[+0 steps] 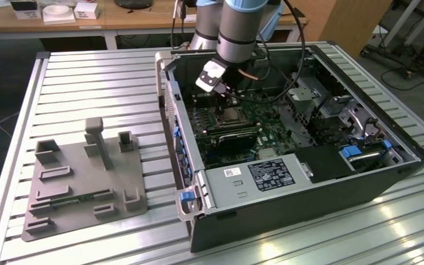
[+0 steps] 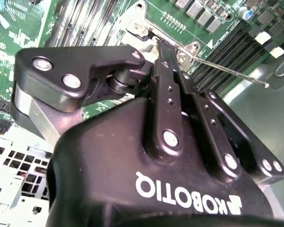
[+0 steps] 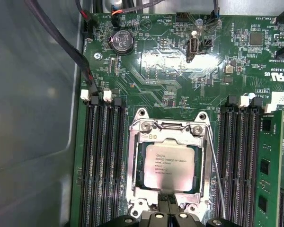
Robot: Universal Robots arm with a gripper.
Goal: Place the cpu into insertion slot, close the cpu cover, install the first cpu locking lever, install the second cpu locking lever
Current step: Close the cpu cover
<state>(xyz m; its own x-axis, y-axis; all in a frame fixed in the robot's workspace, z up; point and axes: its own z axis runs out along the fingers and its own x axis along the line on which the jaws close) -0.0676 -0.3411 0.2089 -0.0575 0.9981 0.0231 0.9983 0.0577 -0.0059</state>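
Two done: cpu (image 3: 169, 165) sitting in insertion slot (image 3: 141, 182), cpu cover (image 3: 168, 138) lying shut; lever (image 3: 217, 184) sticking free. Gripper (image 3: 168, 201) pinched empty, hanging 12 o'clock of cpu, exterior view.

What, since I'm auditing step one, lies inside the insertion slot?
The cpu lies flat inside the insertion slot, the cpu cover framing its edges. The slot's floor beneath it is covered and cannot be seen.

first wrist view: tool (image 3: 169, 210) cut off by picture's edge, covering 1 rim of cpu cover (image 3: 170, 126) | second wrist view: tool body hides most of that cover | exterior view: insertion slot (image 1: 232, 115) too small to tell its state
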